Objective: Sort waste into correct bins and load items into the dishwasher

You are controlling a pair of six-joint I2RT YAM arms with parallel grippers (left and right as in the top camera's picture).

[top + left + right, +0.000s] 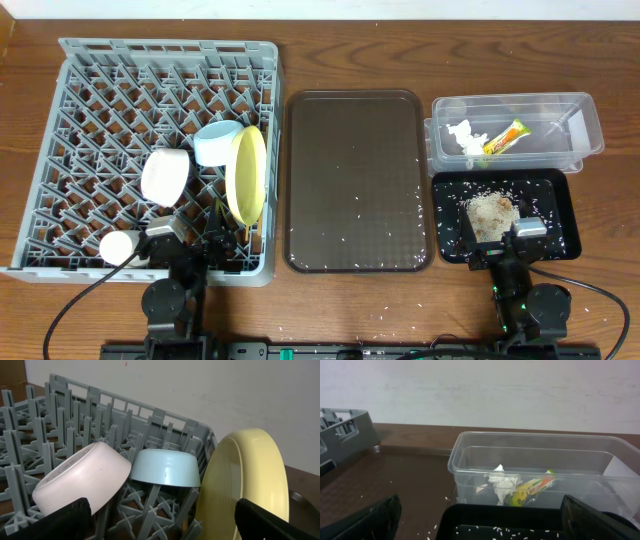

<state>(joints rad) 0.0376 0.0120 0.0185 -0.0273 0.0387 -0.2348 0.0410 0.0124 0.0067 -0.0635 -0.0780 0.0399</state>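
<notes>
Because pegs [75,415] are propping it, the yellow plate [247,175] is standing on edge in the dish rack [70,120] left of the serving tray [353,150]; right of it, tissue [461,137] and wrapper [506,138] are lying in the clear tub [590,125]; the left end effector [165,522] and right end effector [485,525] are gaping wide, empty.

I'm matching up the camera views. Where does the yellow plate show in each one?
Overhead: yellow plate stands on edge in the grey rack's right part.
Left wrist: plate at right, beside the light blue bowl.
Right wrist: not in it.
Shared landmark: the grey rack, at far left there.
</notes>
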